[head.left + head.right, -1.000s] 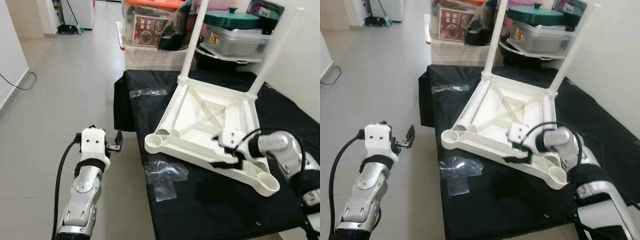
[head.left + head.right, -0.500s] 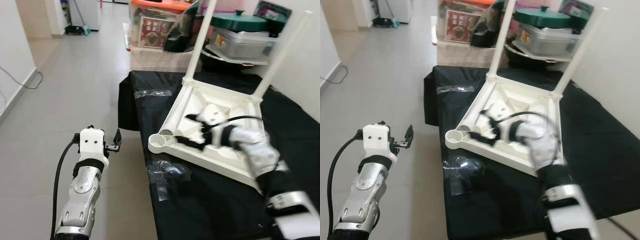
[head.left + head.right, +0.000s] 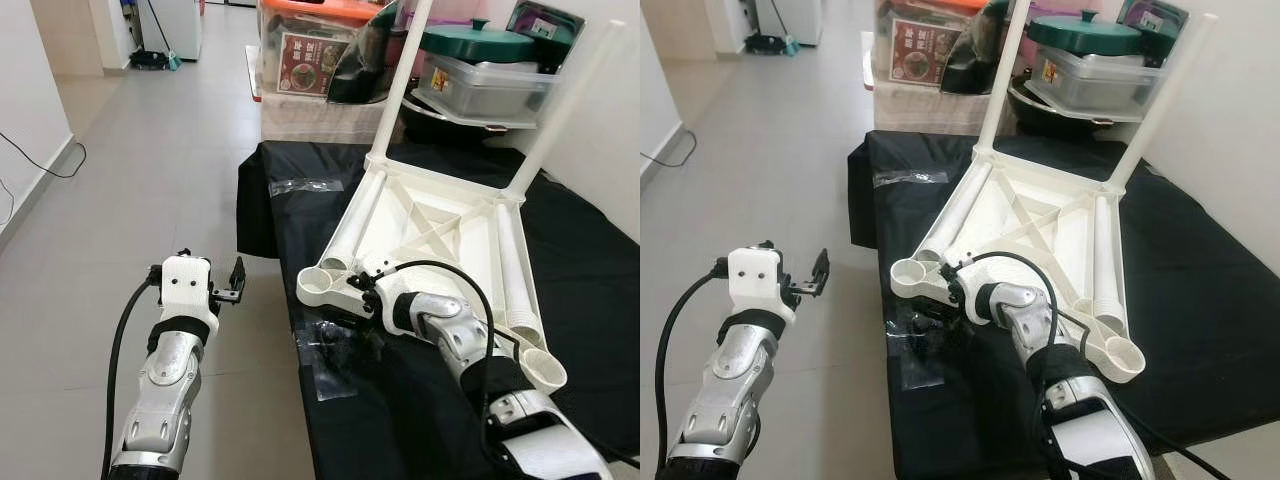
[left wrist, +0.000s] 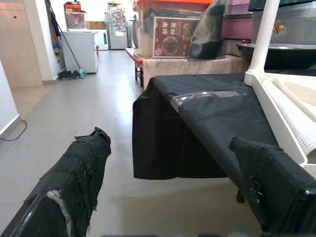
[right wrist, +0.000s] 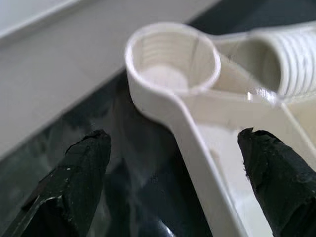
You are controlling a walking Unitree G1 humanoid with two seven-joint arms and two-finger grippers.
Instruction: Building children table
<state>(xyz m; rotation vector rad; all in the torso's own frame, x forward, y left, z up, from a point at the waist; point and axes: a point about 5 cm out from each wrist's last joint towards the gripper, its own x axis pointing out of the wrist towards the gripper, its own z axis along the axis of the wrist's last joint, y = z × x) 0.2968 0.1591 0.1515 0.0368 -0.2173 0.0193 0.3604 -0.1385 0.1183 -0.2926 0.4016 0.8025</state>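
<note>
The upturned table top (image 3: 440,250) lies on the cloth-covered table (image 3: 590,300), storage bins (image 3: 480,80) behind.

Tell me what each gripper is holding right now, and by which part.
Nothing is held. The right gripper is open, its fingers straddling the white table top's near corner socket without closing. The left gripper is open over the floor.
</note>
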